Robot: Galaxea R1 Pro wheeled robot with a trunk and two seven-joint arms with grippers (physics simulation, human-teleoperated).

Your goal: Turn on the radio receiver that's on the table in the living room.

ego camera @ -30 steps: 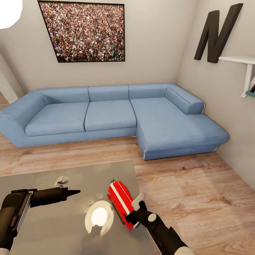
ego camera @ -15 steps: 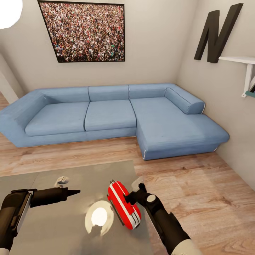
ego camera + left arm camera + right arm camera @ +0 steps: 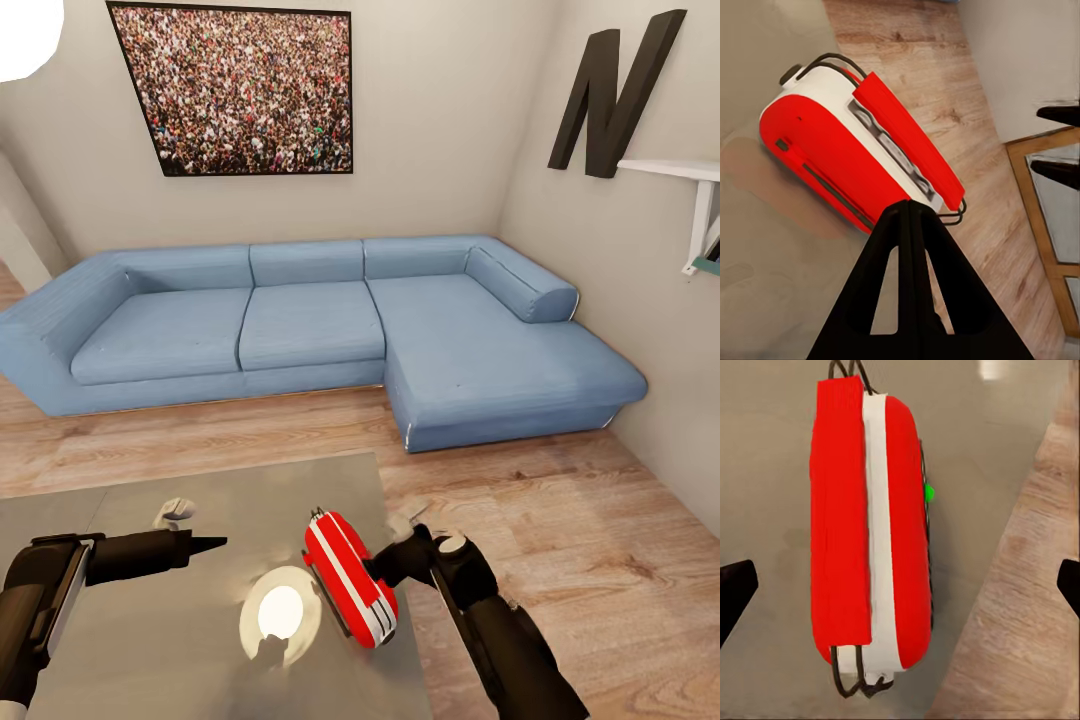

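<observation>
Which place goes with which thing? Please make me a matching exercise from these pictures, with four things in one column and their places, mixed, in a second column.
Things:
1. radio receiver
2. sofa
3. crowd photo
4. letter N

Places:
A. on the wall above the sofa
B. on the table, near its right edge
C. on the right-hand wall, above a white shelf
D. on the wood floor, against the back wall

Pairs: 1-B, 2-D, 3-A, 4-C

Bright even light, glare on table (image 3: 120,640)
</observation>
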